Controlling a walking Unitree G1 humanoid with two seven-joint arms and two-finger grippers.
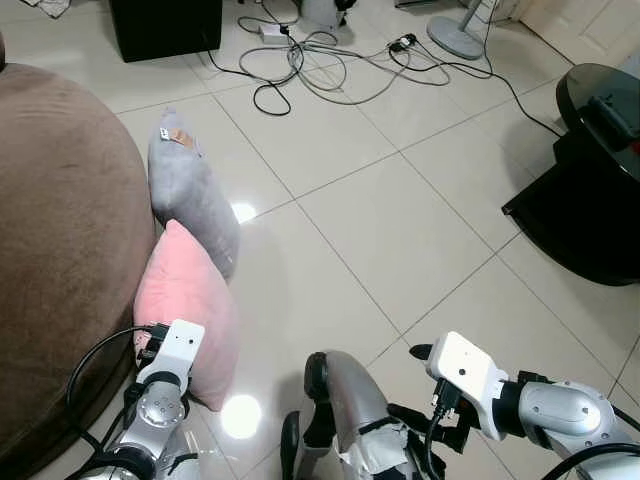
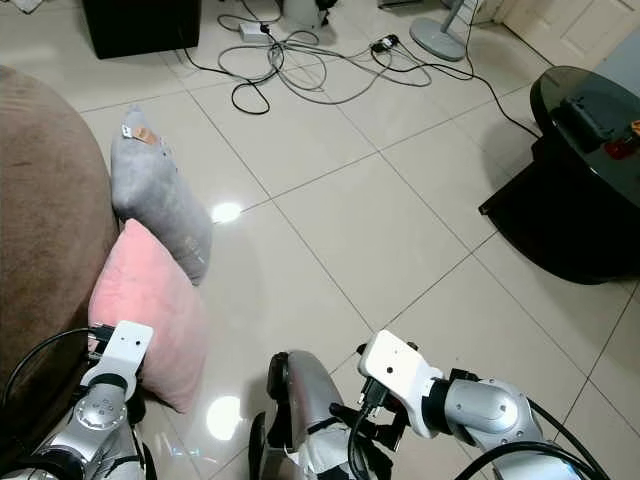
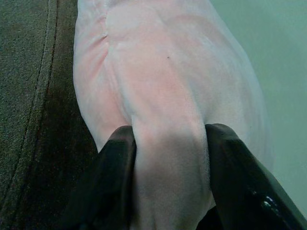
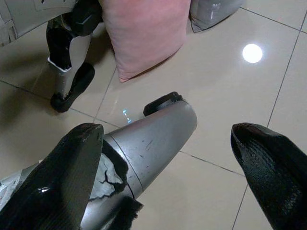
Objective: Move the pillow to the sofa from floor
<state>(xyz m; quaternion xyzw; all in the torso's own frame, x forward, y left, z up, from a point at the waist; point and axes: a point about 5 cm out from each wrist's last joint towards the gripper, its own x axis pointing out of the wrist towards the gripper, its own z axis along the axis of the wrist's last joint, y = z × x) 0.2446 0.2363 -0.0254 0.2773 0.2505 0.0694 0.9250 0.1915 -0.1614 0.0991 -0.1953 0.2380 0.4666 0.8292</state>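
Pink pillow [image 1: 185, 310] stands on the floor [image 1: 400, 230] against the brown sofa [image 1: 60, 250] — my left gripper [image 3: 170, 158] pinches its edge. Grey pillow [image 1: 190, 190] just behind. Right gripper [image 4: 168, 163] spread wide, empty — near my leg [image 4: 148, 143].

Pink pillow [image 3: 163, 96] — soft matt cloth; sofa [image 1: 60, 250] — napped brown fabric; floor [image 1: 400, 230] — glossy tile.
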